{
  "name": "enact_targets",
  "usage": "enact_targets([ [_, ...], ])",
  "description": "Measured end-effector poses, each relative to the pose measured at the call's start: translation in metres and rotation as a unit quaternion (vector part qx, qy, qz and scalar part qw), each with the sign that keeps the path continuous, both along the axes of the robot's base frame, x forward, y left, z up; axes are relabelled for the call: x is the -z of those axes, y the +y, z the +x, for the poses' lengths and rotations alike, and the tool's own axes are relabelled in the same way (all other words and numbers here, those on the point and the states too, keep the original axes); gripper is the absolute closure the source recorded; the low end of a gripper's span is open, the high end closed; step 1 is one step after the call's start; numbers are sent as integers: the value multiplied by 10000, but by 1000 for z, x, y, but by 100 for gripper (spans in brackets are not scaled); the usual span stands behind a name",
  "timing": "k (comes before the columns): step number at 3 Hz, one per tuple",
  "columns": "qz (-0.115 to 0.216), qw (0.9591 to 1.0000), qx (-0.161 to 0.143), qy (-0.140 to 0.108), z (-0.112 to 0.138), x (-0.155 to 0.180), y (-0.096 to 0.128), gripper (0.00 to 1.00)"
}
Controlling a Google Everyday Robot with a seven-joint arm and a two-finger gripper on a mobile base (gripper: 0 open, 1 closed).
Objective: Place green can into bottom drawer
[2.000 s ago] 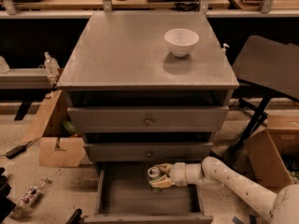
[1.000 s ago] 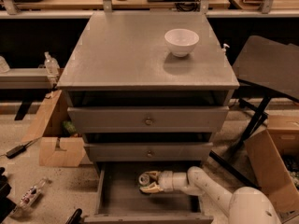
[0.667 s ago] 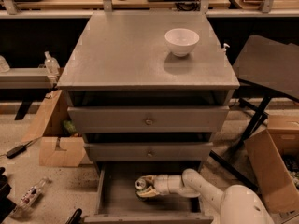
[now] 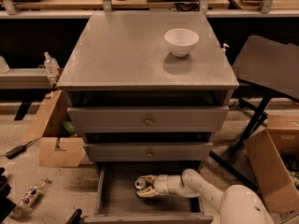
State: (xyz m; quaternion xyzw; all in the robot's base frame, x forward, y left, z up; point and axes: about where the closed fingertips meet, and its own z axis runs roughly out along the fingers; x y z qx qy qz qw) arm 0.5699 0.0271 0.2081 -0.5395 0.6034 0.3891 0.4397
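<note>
Looking down at the grey cabinet, you find the bottom drawer point(image 4: 114, 197) pulled out at 6 o'clock of the view, its shallow tray open below the two knobbed drawers, both of which are closed. The end effector point(image 4: 145, 187) is inside that tray, in its rear half, just toward 6 o'clock from the middle drawer's knob point(image 4: 149, 153). It is opening around the green can point(image 4: 139, 183): its pale fingers point(image 4: 147, 193) sit one above and one below the can, and the can's silver end shows on the 9 o'clock side of the gripper. You cannot tell whether the can touches the drawer floor. The white arm point(image 4: 201, 186) leaves the drawer toward 4 o'clock, crossing the tray's right side to the rounded white body in the lower right corner. On the counter point(image 4: 117, 55) the white bowl point(image 4: 181, 41) stands upright at about 1 o'clock of the top, near the back right, well apart from the drawer. A cardboard box point(image 4: 60, 150) lies on the floor at 9 o'clock of the cabinet, touching its side. A second box point(image 4: 268, 171) lies at 4 o'clock, and a dark folding table point(image 4: 271, 64) stands at 3 o'clock. A small plastic bottle point(image 4: 50, 65) stands on the ledge at 10 o'clock.
</note>
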Motion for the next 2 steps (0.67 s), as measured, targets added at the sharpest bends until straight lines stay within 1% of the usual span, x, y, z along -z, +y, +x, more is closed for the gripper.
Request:
enact_targets([
  [1,9,10000,-14,8,-1,0,2,20],
  [2,21,10000,-34,19,-2,1,5,0],
])
